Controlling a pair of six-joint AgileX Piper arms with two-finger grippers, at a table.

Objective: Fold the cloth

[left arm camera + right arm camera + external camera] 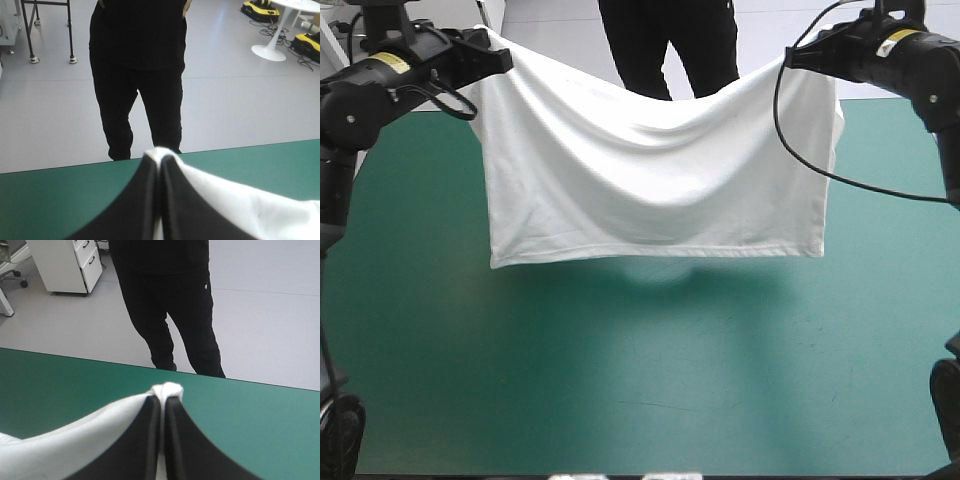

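The white T-shirt (655,165) hangs in the air above the far half of the teal-green table, stretched between both arms, its top edge sagging in the middle and its straight lower hem free above the cover. My left gripper (503,55) is shut on the T-shirt at its upper left corner; a white tuft (159,154) pokes out at the fingertips (150,172) in the left wrist view. My right gripper (792,57) is shut on the upper right corner, with cloth (168,389) bunched at its tips and trailing off to one side.
The teal-green cover (640,370) lies bare under and in front of the hanging shirt, with a faint shadow below the hem. The table's far edge (250,382) runs just beyond both grippers.
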